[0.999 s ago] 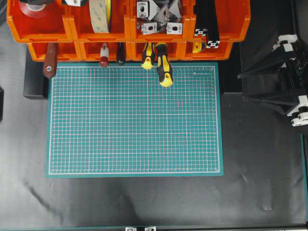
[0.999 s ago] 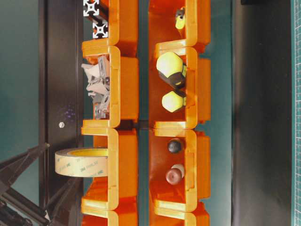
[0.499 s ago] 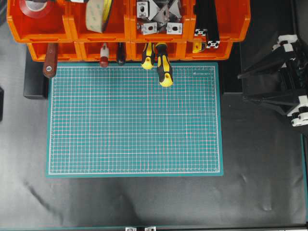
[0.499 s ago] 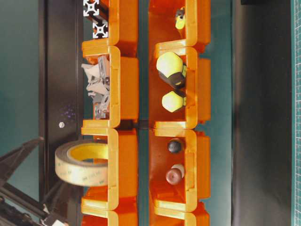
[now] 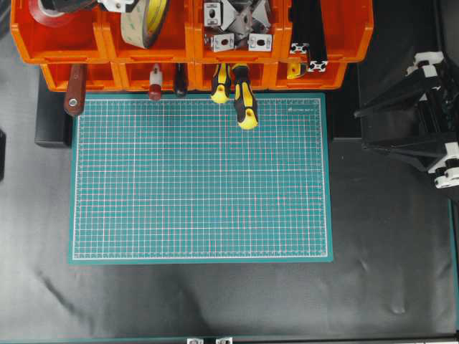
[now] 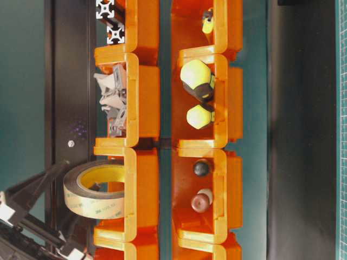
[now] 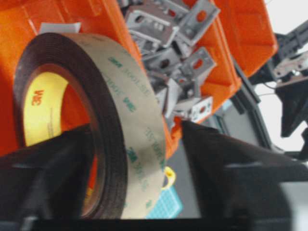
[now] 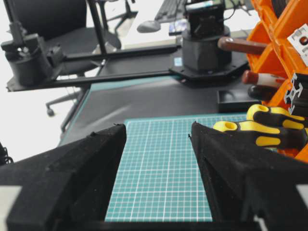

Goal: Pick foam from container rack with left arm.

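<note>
My left gripper (image 7: 137,168) is clamped on the foam (image 7: 96,125), tilted partly out of the container rack (image 5: 179,43). Clearing the bin remains. My right gripper (image 8: 159,159) idles, spread wide and empty.

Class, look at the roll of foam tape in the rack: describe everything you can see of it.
The foam tape roll is a wide ring with a tan printed liner outside, a dark edge and a yellow inner core. It stands on edge, tilted, above an upper bin of the orange rack. The left claw straddles its wall, one finger inside the ring and one outside.
</note>
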Robot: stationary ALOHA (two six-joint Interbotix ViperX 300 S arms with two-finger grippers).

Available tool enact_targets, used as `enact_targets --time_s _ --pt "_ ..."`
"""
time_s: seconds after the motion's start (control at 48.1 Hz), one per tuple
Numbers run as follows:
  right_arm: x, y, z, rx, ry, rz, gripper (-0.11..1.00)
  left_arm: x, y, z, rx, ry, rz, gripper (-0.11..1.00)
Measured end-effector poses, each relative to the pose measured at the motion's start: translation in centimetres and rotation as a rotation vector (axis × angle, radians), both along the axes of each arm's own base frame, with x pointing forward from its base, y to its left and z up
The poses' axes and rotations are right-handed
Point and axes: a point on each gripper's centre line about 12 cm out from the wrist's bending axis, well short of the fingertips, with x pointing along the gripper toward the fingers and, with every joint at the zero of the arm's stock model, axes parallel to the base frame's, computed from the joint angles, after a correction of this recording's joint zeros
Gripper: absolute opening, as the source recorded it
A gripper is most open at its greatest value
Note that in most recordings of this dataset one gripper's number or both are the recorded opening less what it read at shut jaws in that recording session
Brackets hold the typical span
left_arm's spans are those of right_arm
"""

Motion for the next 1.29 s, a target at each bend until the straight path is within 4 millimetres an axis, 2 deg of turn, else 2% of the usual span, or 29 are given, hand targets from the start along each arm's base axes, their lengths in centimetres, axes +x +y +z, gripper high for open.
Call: enact_targets --time_s 0.083,0.125,0.25,0.437,0.582,0.686,0.811,0.895,1.04,1.29 --pt "0.0 0.0 0.0 0.001 0.002 0.000 0.57 0.0 0.1 0.3 0.006 -0.016 0.001 0.37" --pt "0.0 0.0 0.0 0.001 0.000 0.000 0.57 0.0 0.0 0.5 0.009 -0.028 0.000 0.31" --pt "0.0 0.0 0.0 0.001 0.000 0.000 0.57 -0.5 -0.1 2.5 0.032 -0.091 -0.002 0.31" --pt "0.0 0.0 0.0 0.003 0.000 0.000 0.57 -1.8 -1.2 7.6 0.095 -0.279 -0.028 0.31" --pt "0.0 0.0 0.1 0.002 -0.001 0.000 0.57 -2.7 -4.6 10.7 0.176 -0.439 -0.144 0.31" --pt "0.0 0.0 0.1 0.003 -0.001 0.000 0.57 -3.9 -7.4 11.4 0.227 -0.495 -0.241 0.31" --pt "0.0 0.0 0.0 0.003 0.000 0.000 0.57 -4.9 -10.2 10.7 0.268 -0.502 -0.352 0.30" --pt "0.0 0.0 0.1 0.003 -0.003 0.000 0.57 -4.9 -12.5 9.3 0.291 -0.490 -0.443 0.30" --pt "-0.1 0.0 -0.1 0.006 0.012 0.000 0.57 -3.7 -16.6 5.0 0.301 -0.418 -0.602 0.30" --pt "-0.5 -0.1 0.3 0.011 0.001 0.000 0.57 -0.5 -21.3 -2.5 0.286 -0.298 -0.744 0.30"
